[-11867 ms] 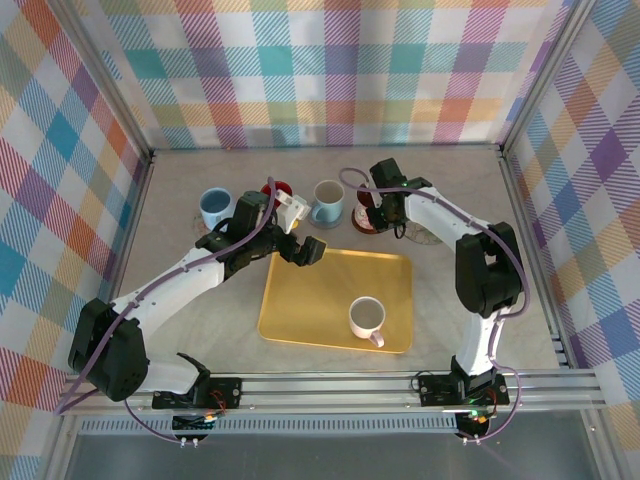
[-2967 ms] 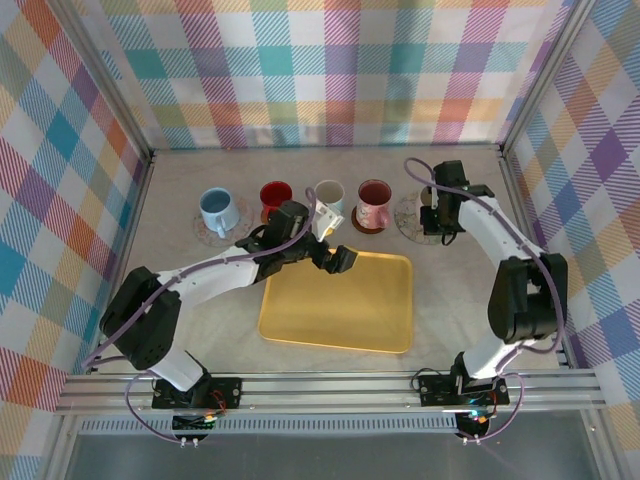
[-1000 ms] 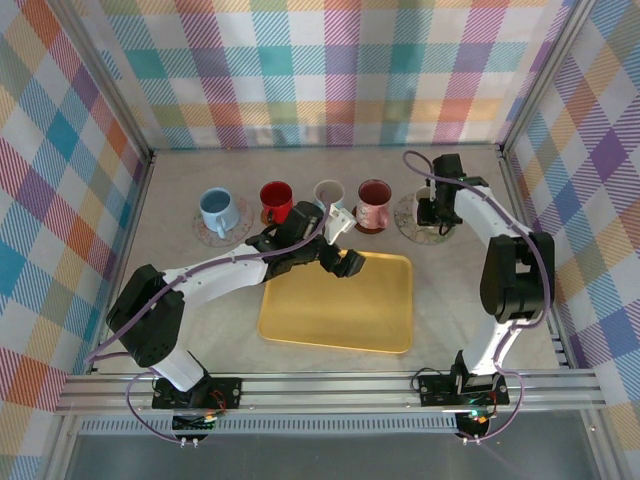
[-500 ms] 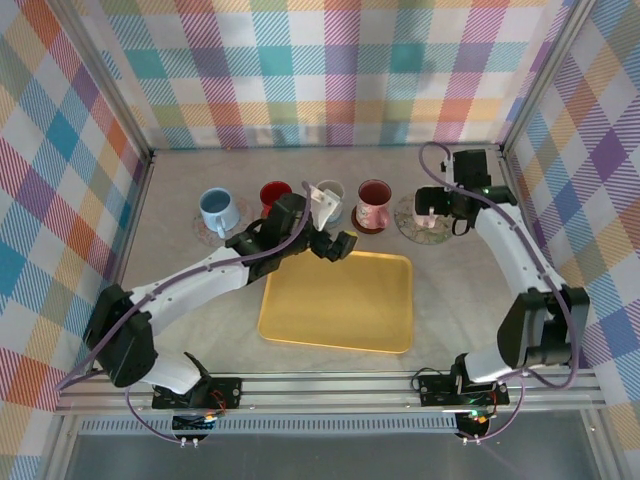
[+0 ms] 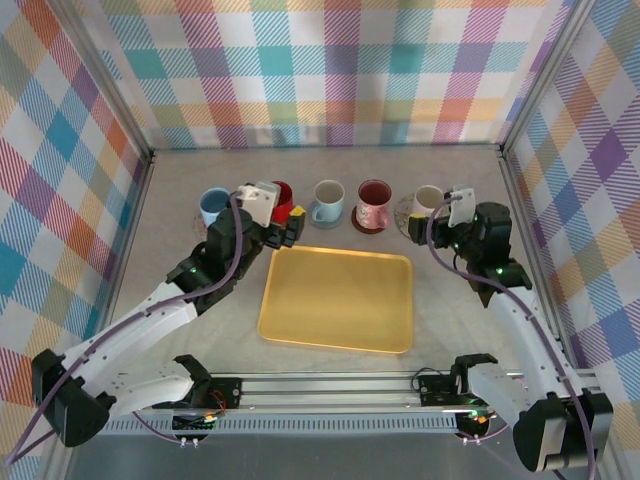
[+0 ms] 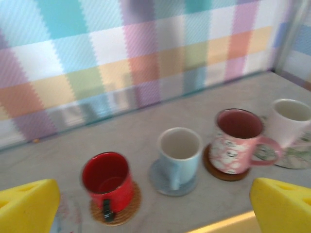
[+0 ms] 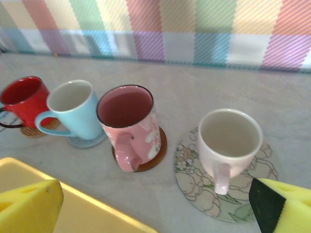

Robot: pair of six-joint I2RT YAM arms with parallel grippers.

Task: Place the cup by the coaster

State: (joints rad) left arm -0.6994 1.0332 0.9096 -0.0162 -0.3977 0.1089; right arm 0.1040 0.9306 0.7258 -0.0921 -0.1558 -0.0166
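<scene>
The white cup (image 7: pixel 229 141) (image 5: pixel 428 200) stands upright on a round floral coaster (image 7: pixel 201 194) at the right end of the row of cups, with its handle toward me. My right gripper (image 7: pixel 155 208) (image 5: pixel 447 222) is open and hangs just in front of that cup, apart from it, with nothing between its yellow fingertips (image 7: pixel 29 206). My left gripper (image 6: pixel 155 208) (image 5: pixel 283 222) is open too. It hovers near the red cup (image 6: pixel 108 179) and is empty.
A red cup on a woven coaster (image 5: pixel 280 195), a light blue cup (image 5: pixel 327 200) (image 7: pixel 73 109) and a pink cup (image 5: pixel 374 205) (image 7: pixel 129 121) on a brown coaster stand in the row. Another blue cup (image 5: pixel 213 207) stands far left. An empty yellow tray (image 5: pixel 337 300) lies in front.
My right gripper has opened, let go of the white cup on the floral coaster and moved up. My left arm has pulled back to the left.
</scene>
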